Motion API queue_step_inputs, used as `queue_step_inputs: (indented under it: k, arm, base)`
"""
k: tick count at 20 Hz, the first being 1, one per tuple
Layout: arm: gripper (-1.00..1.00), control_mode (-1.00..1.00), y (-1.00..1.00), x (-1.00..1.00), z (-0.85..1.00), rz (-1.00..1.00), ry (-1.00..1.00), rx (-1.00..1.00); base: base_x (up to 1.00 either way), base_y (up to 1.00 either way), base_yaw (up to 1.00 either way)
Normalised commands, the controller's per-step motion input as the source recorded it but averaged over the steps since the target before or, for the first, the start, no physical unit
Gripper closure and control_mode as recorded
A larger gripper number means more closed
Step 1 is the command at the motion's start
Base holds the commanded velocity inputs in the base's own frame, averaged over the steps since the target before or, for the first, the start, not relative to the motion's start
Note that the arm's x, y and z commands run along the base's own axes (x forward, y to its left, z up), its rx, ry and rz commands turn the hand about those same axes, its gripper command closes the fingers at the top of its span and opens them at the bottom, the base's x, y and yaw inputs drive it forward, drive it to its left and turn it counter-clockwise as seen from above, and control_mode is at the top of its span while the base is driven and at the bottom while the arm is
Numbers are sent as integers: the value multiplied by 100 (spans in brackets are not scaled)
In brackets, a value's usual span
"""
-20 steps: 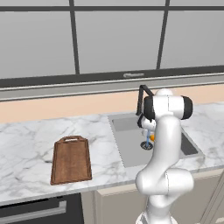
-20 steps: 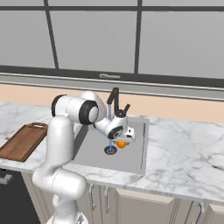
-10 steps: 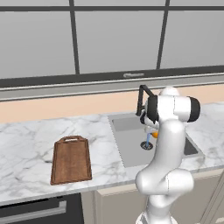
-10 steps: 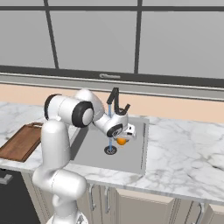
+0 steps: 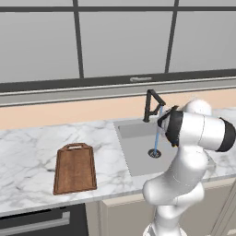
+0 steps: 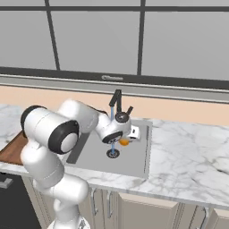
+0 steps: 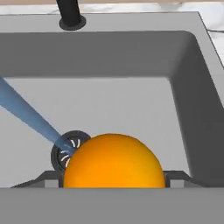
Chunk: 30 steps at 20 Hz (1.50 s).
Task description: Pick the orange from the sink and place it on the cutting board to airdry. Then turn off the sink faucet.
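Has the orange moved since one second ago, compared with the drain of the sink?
Yes. The orange, held in the gripper, has risen slightly and now sits above and right of the drain.

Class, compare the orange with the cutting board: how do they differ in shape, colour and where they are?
The orange is a bright, smooth ball; the cutting board is a flat, dark brown rectangle, far larger. The orange is over the sink at the gripper; the board lies on the counter.

Smooth glossy orange (image 7: 113, 161) — matt grey sink (image 7: 192, 87) — wooden cutting board (image 5: 74, 168).
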Motion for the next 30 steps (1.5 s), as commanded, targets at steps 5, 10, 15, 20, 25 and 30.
queue_step_inputs:
  k: [5, 10, 15, 20, 25, 30]
  arm:
    - [100, -100, -5, -66, 99, 0, -20, 1]
    - [100, -100, -2, -56, 100, 0, -9, 0]
    - [100, -100, -1, -49, 100, 0, 1, -5]
    - [100, -100, -1, -64, 100, 0, 5, -3]
    - [100, -100, -3, -95, 55, 11, -6, 4]
    - [100, -100, 10, -50, -8, 3, 2, 5]
  base:
    - [0, 0, 0]
    - [0, 0, 0]
    - [0, 0, 0]
    - [0, 0, 0]
    - [0, 0, 0]
    - [0, 0, 0]
